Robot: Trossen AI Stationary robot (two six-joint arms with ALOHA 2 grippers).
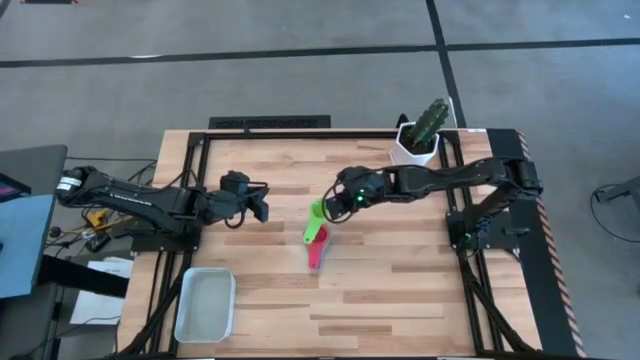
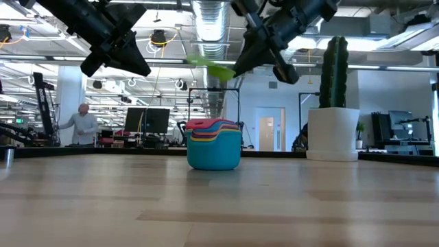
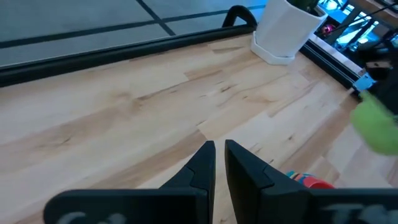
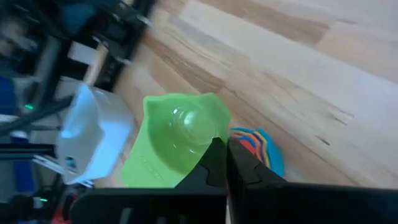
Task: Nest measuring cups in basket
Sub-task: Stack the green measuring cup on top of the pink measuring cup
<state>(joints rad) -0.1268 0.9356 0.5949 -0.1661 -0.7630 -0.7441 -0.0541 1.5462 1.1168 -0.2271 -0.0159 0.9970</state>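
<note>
My right gripper [image 1: 337,205] is shut on the green measuring cup [image 2: 212,68], which hangs in the air above the stack of nested cups [image 2: 214,144]. That stack stands on its teal bottom cup in the middle of the table, with blue, yellow, purple and pink-red rims above it [image 4: 258,146]. Its handles [image 1: 318,250] point to the near edge. My left gripper [image 1: 256,206] is shut and empty, raised left of the stack. The pale basket [image 1: 205,303] sits at the near left corner. My right gripper pinches the green cup at the rim of its bowl [image 4: 214,142], on the side away from the handle [image 4: 144,169]. The fingers [image 4: 208,165] come slanting down from the table's right. The cup is lifted clear and its open side shows in the wrist view.
A white faceted pot with a cactus [image 1: 420,140] stands at the far edge, right of centre. Black frame rails [image 1: 270,122] run along the table's far and side edges. Bare wood lies between the stack and the basket. A person [image 2: 82,123] stands far off in the room.
</note>
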